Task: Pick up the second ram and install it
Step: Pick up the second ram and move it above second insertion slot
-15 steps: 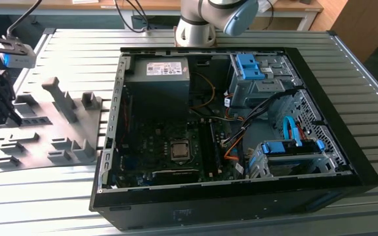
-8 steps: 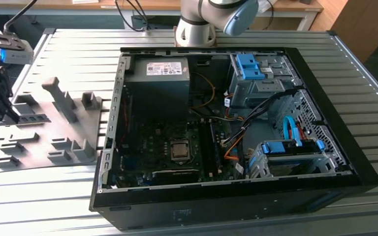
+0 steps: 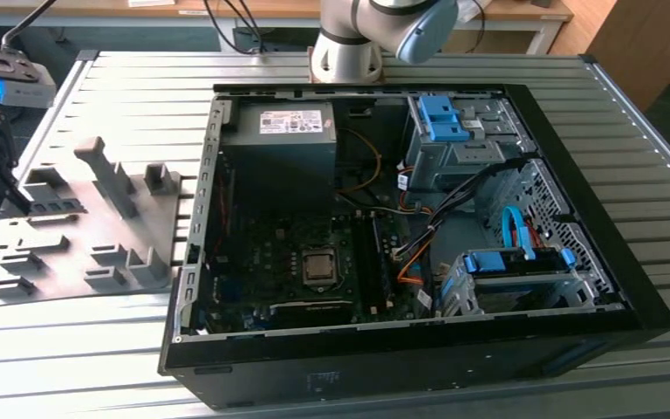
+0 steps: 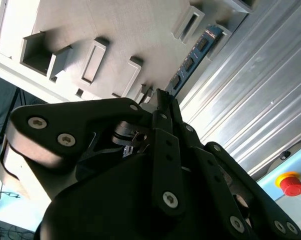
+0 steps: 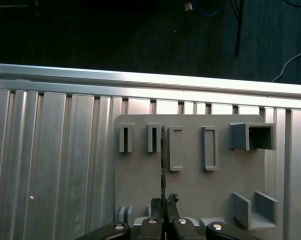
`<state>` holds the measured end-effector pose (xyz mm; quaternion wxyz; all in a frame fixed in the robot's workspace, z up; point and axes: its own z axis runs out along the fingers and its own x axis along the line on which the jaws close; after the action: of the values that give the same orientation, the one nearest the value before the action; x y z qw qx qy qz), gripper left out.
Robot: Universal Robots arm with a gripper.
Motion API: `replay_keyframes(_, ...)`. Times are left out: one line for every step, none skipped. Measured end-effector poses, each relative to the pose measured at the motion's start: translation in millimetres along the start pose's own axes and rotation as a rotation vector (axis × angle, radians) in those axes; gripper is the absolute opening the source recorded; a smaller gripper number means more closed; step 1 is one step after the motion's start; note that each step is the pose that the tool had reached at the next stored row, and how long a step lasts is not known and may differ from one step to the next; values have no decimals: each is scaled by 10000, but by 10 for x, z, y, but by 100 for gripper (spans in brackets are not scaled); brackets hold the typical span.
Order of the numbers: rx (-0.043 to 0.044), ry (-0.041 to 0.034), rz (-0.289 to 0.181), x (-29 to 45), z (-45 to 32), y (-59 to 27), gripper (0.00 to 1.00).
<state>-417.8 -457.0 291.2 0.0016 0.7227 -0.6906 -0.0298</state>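
Exterior view: grey moulded tray (image 3: pixel 73 262) logged at 9 o'clock of the open computer case (image 3: pixel 195 262); pale label (image 3: pixel 292 120) on the power supply, print not legible.

Second wrist view: gripper (image 4: pixel 163 98) recorded closed on the near end of the second ram (image 4: pixel 196 52), which runs out over the tray; red stop button (image 4: pixel 291 184) noted.

First wrist view: ram seen edge-on between the fingertips; seated in a slot or clear of it cannot be told.

Handling advised: grip kept square, board drawn straight, never levered.
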Motion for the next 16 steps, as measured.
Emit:
replay_keyframes(1,-3,0,0,-13,1,14)
replay_keyframes(1,-4,0,-1,-27,1,14)
replay_keyframes(0,-4,0,-2,-41,2,14)
replay_keyframes(1,-5,0,-2,-53,2,14)
replay_keyframes(0,-5,0,-3,-65,3,14)
replay_keyframes(0,-6,0,-3,-77,3,14)
replay_keyframes(1,-7,0,-4,-88,4,14)
replay_keyframes(1,-6,0,-4,-99,4,14)
replay_keyframes(1,-8,0,-5,-111,5,14)
replay_keyframes(0,-8,0,-5,-123,5,14)
replay_keyframes(2,-9,0,-6,-136,6,14)
replay_keyframes(1,-9,0,-6,-148,7,14)
replay_keyframes(1,-10,0,-7,-160,7,14)
replay_keyframes(1,-11,0,-7,-172,8,14)
replay_keyframes(0,-12,-1,-7,-183,8,14)
replay_keyframes(0,-13,-1,-8,-193,8,14)
